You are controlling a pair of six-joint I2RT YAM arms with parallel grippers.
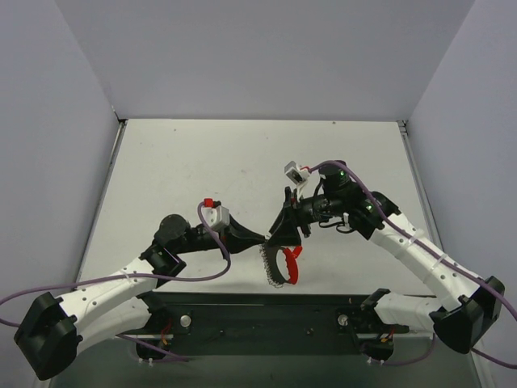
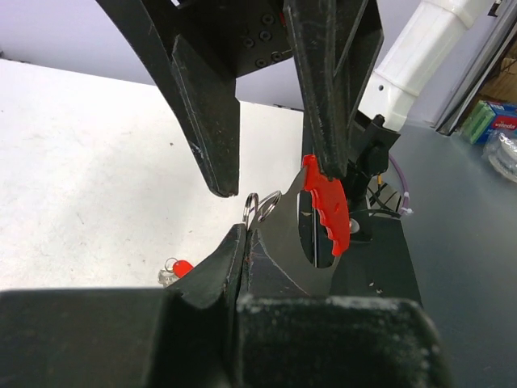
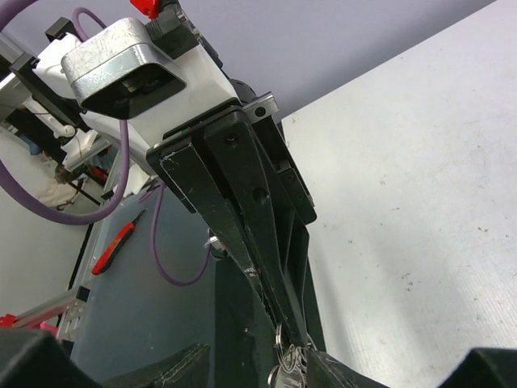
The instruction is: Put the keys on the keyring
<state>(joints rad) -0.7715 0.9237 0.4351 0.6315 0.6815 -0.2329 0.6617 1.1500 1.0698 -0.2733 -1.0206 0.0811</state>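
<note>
Left tool (image 2: 245,240) pressed together on keyring (image 1: 292,267) (at its silver loops), right tool (image 2: 279,182) spread beside it

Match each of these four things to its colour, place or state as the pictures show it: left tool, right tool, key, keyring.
Column A:
1. left tool
2. right tool
3. key
4. keyring

Column B:
a. lying on the white table
b. one arc red, the rest grey and toothed
c. open, fingers apart
d. shut, pinching the keyring

Pairs: 1-d; 2-c; 3-a; 4-b
</note>
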